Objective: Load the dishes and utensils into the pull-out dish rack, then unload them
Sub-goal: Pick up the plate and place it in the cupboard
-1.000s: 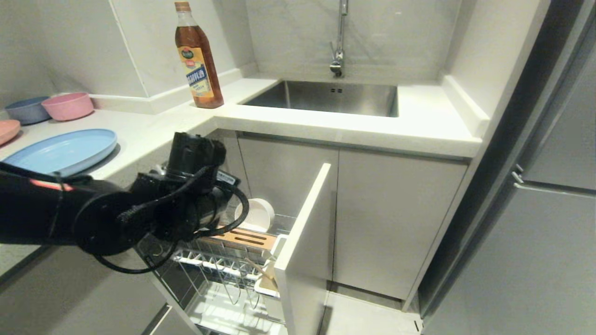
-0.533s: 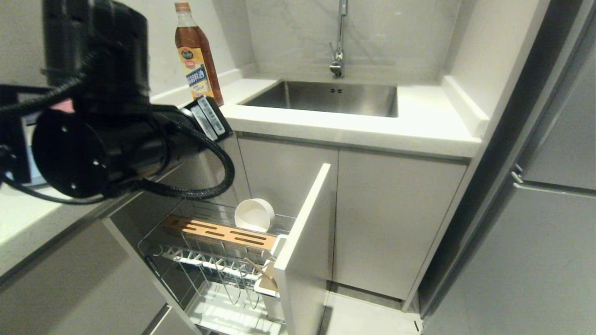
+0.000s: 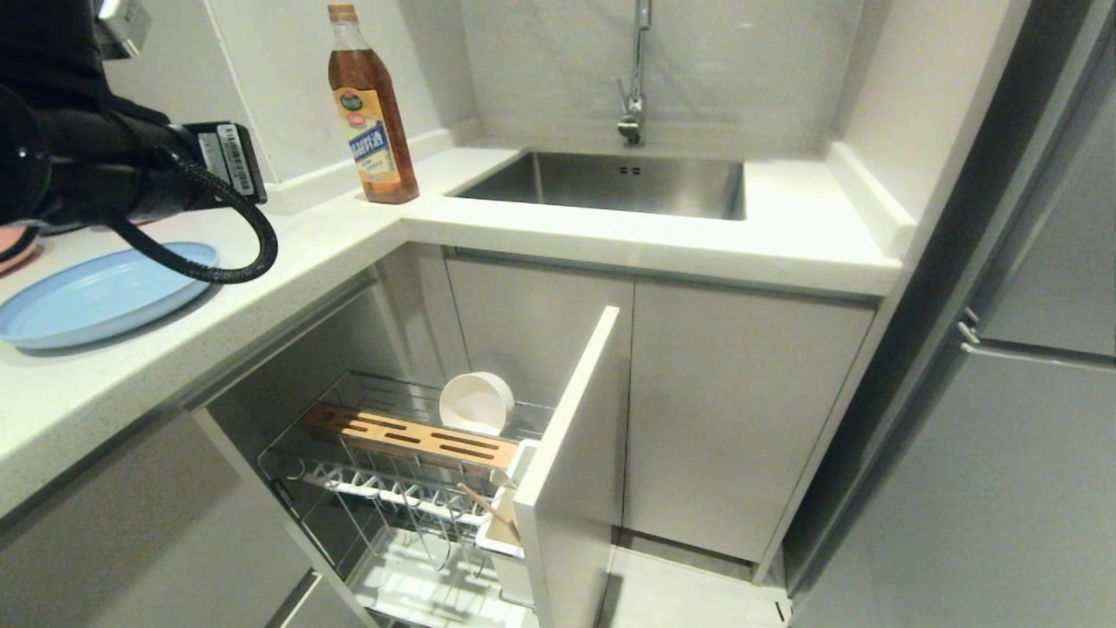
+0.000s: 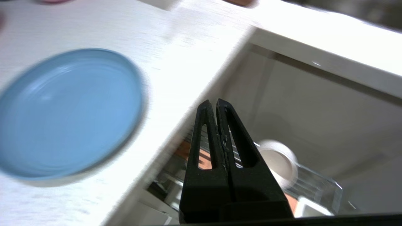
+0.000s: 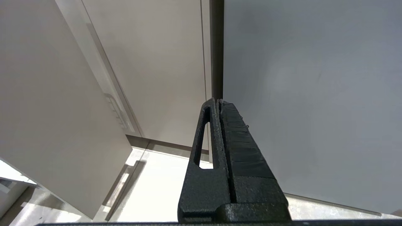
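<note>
The light-blue plate point(image 3: 96, 296) point(image 4: 67, 113) lies flat on the counter at the left. Below it the pull-out dish rack point(image 3: 384, 497) stands drawn out, with its white front panel point(image 3: 567, 453) facing right. The white bowl point(image 3: 475, 403) point(image 4: 279, 161) rests on its side behind the slotted wood strip point(image 3: 410, 434). Thin wooden chopsticks point(image 3: 484, 508) lean in the white holder by the front panel. My left arm point(image 3: 96, 170) is raised over the counter at the upper left. Its gripper point(image 4: 216, 102) is shut and empty, hanging above the counter edge and the rack. My right gripper point(image 5: 217, 101) is shut, parked low by the cabinet doors.
An oil bottle point(image 3: 370, 105) stands at the counter's corner, beside the steel sink point(image 3: 610, 179) and its faucet point(image 3: 635, 78). A pink plate point(image 3: 13, 249) shows at the left edge. A tall grey appliance door point(image 3: 1029, 392) bounds the right side.
My left arm has swung up from in front of the rack to above the counter at the upper left, uncovering the rack. The bowl, plate and rack have stayed put.
</note>
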